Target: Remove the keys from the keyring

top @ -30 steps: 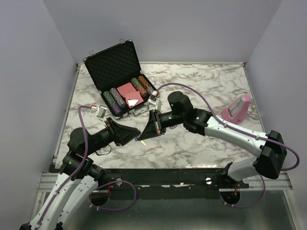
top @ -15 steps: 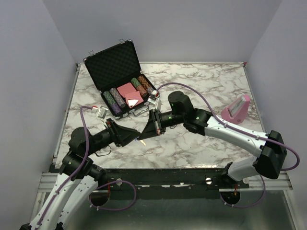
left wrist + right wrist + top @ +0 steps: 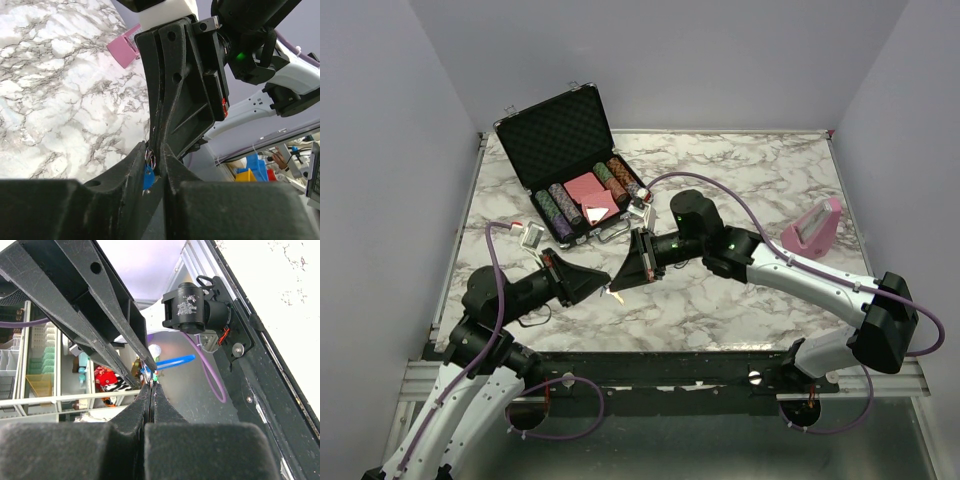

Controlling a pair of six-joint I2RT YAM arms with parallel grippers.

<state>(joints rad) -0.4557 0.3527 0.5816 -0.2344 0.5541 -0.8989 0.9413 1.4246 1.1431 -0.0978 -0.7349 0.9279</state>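
Both grippers meet tip to tip well above the marble table (image 3: 770, 180), near its front left. The keys (image 3: 148, 176) are a tiny silvery bunch with one bright blue piece, hanging from a thin wire keyring (image 3: 150, 156). My left gripper (image 3: 154, 150) is closed narrowly around the bunch; it also shows in the top view (image 3: 604, 288). My right gripper (image 3: 151, 384) is shut, its tips pinching the ring, and comes in from the right in the top view (image 3: 618, 289). In the right wrist view the keys (image 3: 149, 371) sit where the left fingers (image 3: 100, 315) converge.
An open black case (image 3: 558, 135) with poker chips and red cards stands at the back left. Its silvery handle is at its front. A pink holder (image 3: 812, 228) stands at the right, also in the left wrist view (image 3: 124, 50).
My left gripper has stayed almost in place, and a small bright bit of the bunch now shows between the two tips. The right arm has barely moved.
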